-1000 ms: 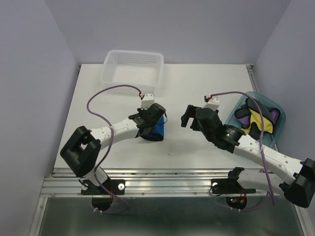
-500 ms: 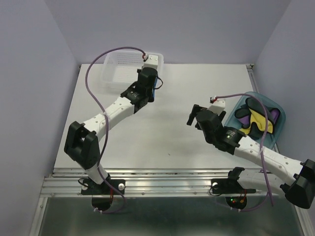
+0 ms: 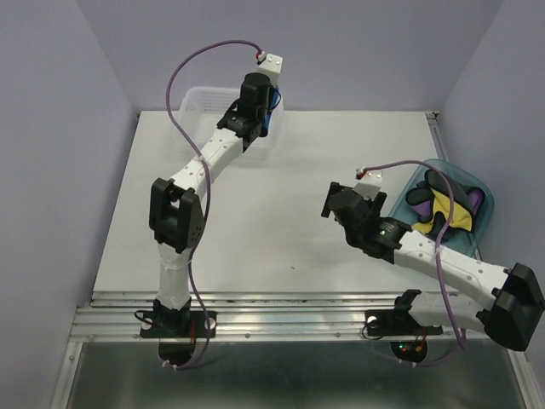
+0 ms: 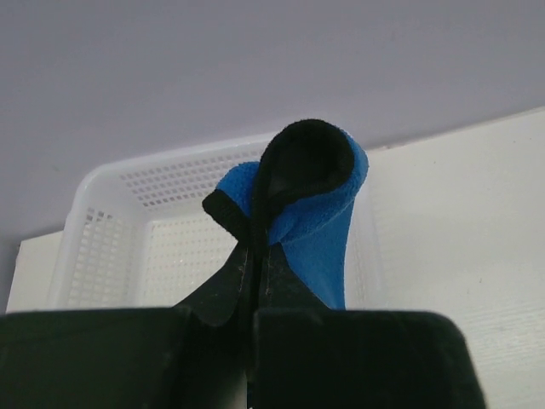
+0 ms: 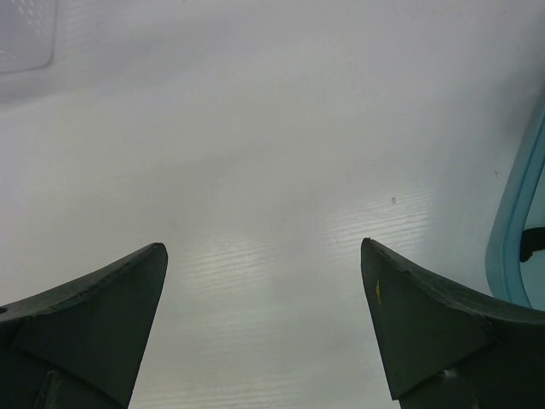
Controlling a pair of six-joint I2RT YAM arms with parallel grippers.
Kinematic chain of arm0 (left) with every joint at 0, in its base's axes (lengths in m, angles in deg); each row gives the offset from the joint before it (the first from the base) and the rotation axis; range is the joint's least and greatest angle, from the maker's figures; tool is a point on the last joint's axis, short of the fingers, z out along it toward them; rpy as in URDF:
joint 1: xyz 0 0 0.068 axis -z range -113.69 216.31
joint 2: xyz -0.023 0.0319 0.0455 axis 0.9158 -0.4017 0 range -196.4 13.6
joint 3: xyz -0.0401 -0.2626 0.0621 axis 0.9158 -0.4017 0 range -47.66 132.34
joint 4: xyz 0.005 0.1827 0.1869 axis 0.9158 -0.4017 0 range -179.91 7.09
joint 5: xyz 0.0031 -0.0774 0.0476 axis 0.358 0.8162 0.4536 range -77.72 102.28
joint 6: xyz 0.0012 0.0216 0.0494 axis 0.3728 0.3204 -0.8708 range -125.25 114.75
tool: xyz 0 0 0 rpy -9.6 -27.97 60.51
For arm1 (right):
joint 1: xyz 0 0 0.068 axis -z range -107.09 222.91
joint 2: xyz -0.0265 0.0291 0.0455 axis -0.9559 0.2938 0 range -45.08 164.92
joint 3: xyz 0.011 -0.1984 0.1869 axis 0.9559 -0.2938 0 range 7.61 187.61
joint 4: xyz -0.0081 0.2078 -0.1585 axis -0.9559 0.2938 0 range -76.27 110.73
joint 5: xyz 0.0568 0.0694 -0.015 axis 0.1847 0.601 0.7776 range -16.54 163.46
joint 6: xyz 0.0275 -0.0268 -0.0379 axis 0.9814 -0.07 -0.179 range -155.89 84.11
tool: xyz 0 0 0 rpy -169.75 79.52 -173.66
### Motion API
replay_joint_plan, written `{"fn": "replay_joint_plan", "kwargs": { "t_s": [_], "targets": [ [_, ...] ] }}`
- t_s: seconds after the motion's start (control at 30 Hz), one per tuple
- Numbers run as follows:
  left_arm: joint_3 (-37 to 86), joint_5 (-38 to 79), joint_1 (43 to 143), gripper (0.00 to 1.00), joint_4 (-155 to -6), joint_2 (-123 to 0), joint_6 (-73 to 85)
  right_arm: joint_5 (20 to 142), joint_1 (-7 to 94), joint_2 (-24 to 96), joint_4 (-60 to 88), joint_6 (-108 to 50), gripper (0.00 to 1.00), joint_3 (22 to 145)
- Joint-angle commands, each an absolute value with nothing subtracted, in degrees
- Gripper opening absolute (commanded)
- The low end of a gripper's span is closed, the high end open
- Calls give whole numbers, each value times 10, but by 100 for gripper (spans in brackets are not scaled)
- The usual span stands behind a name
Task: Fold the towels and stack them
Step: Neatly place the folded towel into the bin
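Note:
My left gripper (image 3: 262,102) is raised at the far side of the table, next to the white mesh basket (image 3: 197,109), and shut on a bright blue towel (image 4: 322,223). The towel has a black rolled edge and bunches above the fingertips of that gripper (image 4: 255,249). From above only a sliver of the blue towel (image 3: 273,98) shows. My right gripper (image 3: 329,201) hovers open over bare table, and its wrist view shows nothing inside the gripper (image 5: 264,285). Yellow (image 3: 446,210), black (image 3: 433,186) and purple (image 3: 478,201) towels lie crumpled in the blue tub (image 3: 464,175).
The white basket (image 4: 106,228) stands at the back left against the wall and looks empty inside. The translucent blue tub's rim (image 5: 516,243) is just right of my right fingers. Walls close in the table on three sides.
My left arm lifted the blue towel off the middle of the table and swung it up and back toward the basket. The right gripper stayed open and shifted only slightly.

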State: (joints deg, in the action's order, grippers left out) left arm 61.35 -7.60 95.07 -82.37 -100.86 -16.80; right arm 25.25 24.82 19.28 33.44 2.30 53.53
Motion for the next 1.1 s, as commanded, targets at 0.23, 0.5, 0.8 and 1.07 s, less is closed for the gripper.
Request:
{"fn": "replay_joint_plan", "kwargs": {
  "t_s": [0.23, 0.5, 0.8, 1.07],
  "targets": [
    [795, -31, 911, 0, -867, -1129, -154, 214, 246, 221, 311, 19, 100, 571],
    [790, 32, 885, 0, -864, -1159, -96, 220, 247, 237, 318, 20, 100, 581],
    [817, 42, 882, 0, -870, -1211, -60, 216, 247, 250, 324, 24, 100, 585],
    [825, 38, 873, 0, -881, -1236, -31, 207, 248, 268, 331, 27, 100, 593]
  ]
}}
